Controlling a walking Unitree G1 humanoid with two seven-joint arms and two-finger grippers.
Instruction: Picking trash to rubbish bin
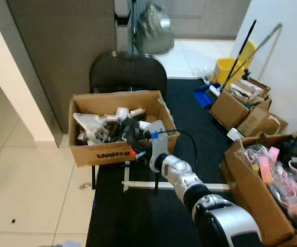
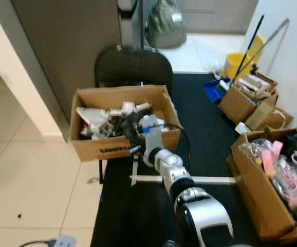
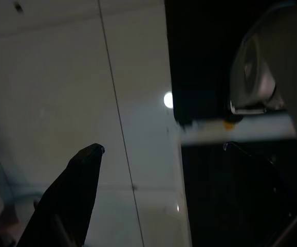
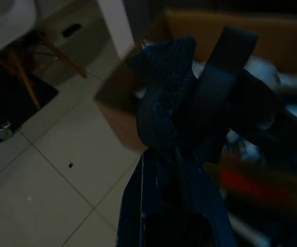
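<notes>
Right wrist view: your right gripper (image 4: 189,149) has its fingers closed on a dark blue strap (image 4: 174,103), bunched and looped up between them.
Strap position: held over the near edge of the cardboard box (image 1: 120,152), at its front rim; in the head views the bundle is a dark lump at (image 2: 130,128), not yet let go.
Box: it sits on a black chair (image 1: 128,69), already holding white and dark scraps (image 1: 94,126); it serves here as the bin.
Left gripper (image 3: 153,190): hangs idle over pale floor tiles (image 3: 61,77) and the edge of the black mat (image 3: 200,51), fingers apart and holding nothing.
Done so far: you have the strap picked up and carried to the box.
Left to do: by my reading, reach a little further over the rim, part the fingers and let it drop inside.
Around you: more open boxes (image 1: 236,105) to the right, one with pink clutter (image 2: 287,175), may still hold trash.
</notes>
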